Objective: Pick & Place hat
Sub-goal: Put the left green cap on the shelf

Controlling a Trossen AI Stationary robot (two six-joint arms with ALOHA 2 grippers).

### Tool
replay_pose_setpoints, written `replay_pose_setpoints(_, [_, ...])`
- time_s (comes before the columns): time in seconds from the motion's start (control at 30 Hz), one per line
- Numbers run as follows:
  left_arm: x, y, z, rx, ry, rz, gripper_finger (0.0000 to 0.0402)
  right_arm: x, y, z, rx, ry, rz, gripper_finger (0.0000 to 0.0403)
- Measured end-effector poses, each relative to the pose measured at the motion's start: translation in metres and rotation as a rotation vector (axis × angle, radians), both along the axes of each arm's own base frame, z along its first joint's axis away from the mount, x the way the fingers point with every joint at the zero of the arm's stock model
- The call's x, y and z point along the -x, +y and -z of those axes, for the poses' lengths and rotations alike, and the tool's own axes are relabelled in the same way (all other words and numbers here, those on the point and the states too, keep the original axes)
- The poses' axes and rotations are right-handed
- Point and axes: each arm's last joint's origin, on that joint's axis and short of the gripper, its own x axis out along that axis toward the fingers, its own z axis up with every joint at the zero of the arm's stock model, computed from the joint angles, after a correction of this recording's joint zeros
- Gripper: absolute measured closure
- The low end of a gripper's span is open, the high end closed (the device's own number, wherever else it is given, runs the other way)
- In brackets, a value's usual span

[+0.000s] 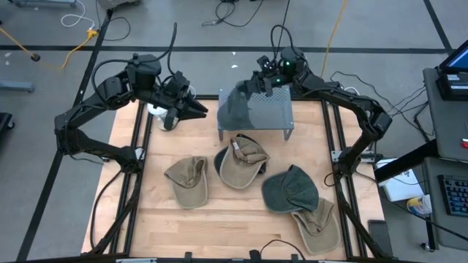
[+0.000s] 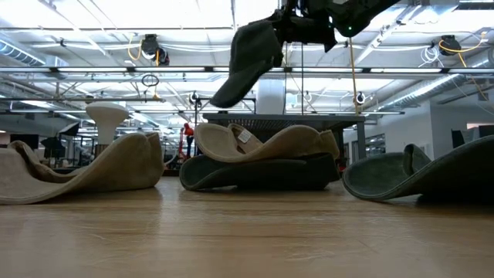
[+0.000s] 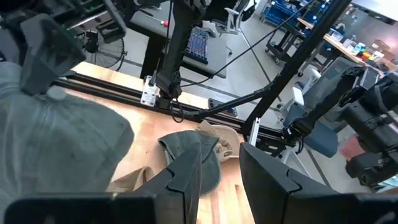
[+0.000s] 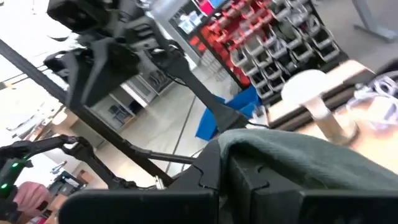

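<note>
Right claw (image 1: 257, 82) clamped shut on the crown edge of a dark green cap (image 1: 235, 107), held aloft over the left end of the perforated metal stand (image 1: 272, 111) at the far middle of the surface (image 1: 219, 226). Cap hung below and toward the left arm's side of that claw, brim drooping downward in the low view, clear of the stand top. Left claw (image 1: 196, 109) halted just beside the hanging cap, fingers (image 3: 186, 180) parted and empty, pointed along the line toward the cap; nearer of the two to the white mushroom-shaped hat form (image 1: 156, 109). Judged: coming move depended on the gap between cap and stand top. No containers present. Five further caps lay on the surface: two tan, two dark green, one tan at the near right.
</note>
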Motion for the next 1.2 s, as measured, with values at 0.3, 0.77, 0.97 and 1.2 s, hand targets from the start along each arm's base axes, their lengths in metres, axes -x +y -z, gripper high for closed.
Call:
replay_pose_setpoints(0.3, [0.000,0.000,0.000,-0.007,-0.002,0.001,0.0286,-0.006,-0.011,0.022,-0.018,0.066,0.019,0.0403])
replay_pose_setpoints(0.77, [0.000,0.000,0.000,-0.010,-0.002,0.002,0.0286,0.006,-0.026,0.046,0.000,0.267,0.224,0.0403])
replay_pose_setpoints(0.97, [0.000,0.000,0.000,-0.013,-0.003,0.003,0.0286,0.009,-0.030,0.049,0.033,0.318,0.332,0.0403])
replay_pose_setpoints(1.2, [0.000,0.000,0.000,-0.013,-0.003,0.003,0.0286,0.025,-0.034,0.053,-0.002,0.434,0.395,0.0403])
